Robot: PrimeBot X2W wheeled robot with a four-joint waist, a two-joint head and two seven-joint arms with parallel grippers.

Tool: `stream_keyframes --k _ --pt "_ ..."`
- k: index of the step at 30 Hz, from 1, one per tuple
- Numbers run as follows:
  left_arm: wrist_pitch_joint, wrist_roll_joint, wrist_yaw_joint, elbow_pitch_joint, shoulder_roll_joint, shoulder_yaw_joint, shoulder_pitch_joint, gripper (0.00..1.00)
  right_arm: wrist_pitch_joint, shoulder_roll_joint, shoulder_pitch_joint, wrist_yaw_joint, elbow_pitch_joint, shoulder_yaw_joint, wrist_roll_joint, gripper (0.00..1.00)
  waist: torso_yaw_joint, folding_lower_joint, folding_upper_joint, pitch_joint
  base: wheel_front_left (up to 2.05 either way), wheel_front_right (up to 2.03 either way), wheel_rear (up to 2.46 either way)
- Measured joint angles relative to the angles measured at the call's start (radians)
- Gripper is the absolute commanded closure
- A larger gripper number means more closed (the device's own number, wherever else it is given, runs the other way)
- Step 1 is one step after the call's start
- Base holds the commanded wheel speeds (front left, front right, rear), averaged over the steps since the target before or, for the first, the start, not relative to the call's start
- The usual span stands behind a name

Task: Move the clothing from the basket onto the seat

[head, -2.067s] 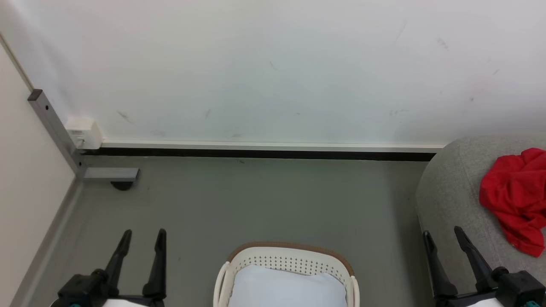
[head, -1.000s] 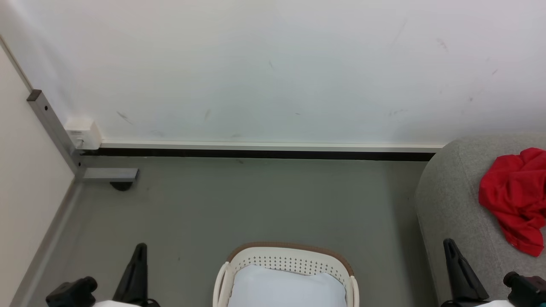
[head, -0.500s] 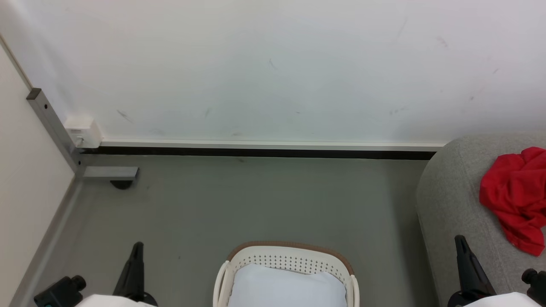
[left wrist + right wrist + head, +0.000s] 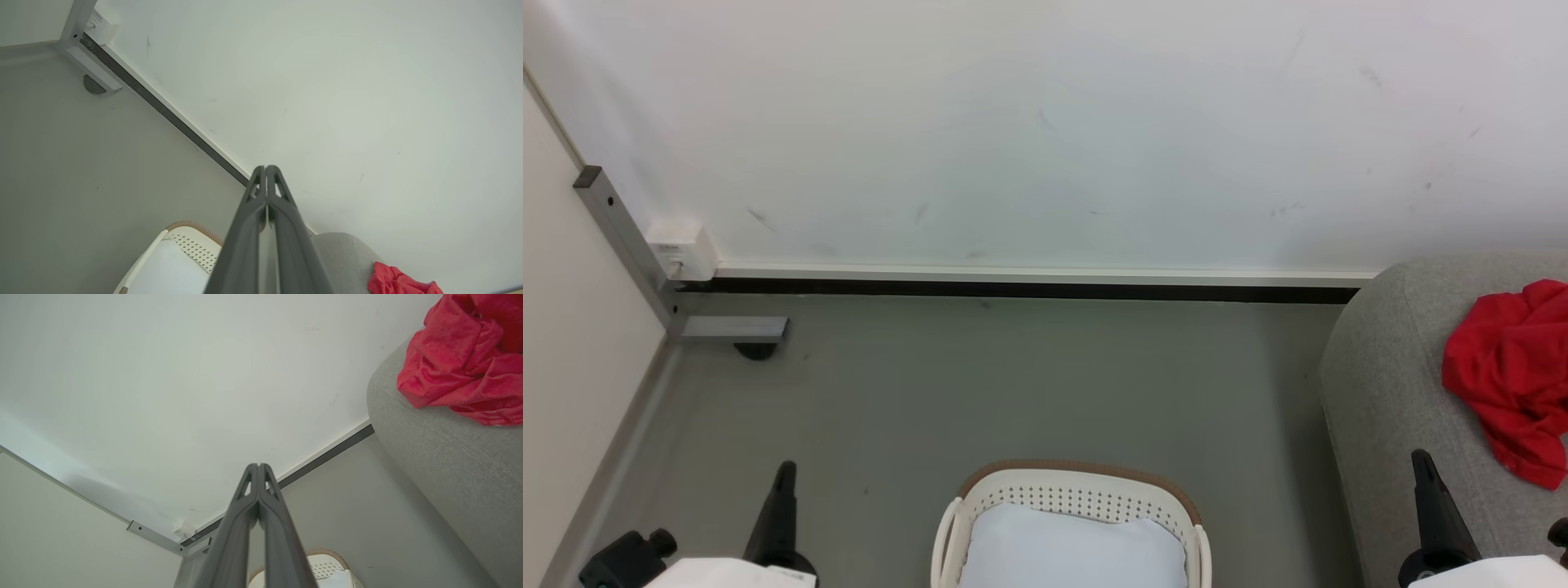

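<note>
**Placement check: red garment on the grey seat, both claws empty**

The red garment [image 4: 1507,376] lies crumpled on top of the seat [image 4: 1388,384], back from the rounded edge that faces the basket [image 4: 1078,476]. The basket holds a plain white cloth [image 4: 1070,547]. The left gripper [image 4: 784,478] and right gripper [image 4: 1422,465] each have their fingers pressed fully together and grip nothing. They flank the basket above the floor. The transfer appears complete. Hold both arms clear of the seat edge so no finger snags the fabric, and leave the white cloth alone.

basket [image 4: 1078,473] on floor [image 4: 1013,384], clothing [image 4: 1503,367] on seat [image 4: 1388,384]
</note>
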Motion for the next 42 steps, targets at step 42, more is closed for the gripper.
stream_keyframes --k 42 --pt "0.119 -0.383 -0.05 0.04 -0.055 0.088 -0.041 1.0 0.102 0.023 -0.034 0.0 0.013 -0.084 0.396 1.0 0.003 0.0 0.0 0.013 0.0 0.0 0.0"
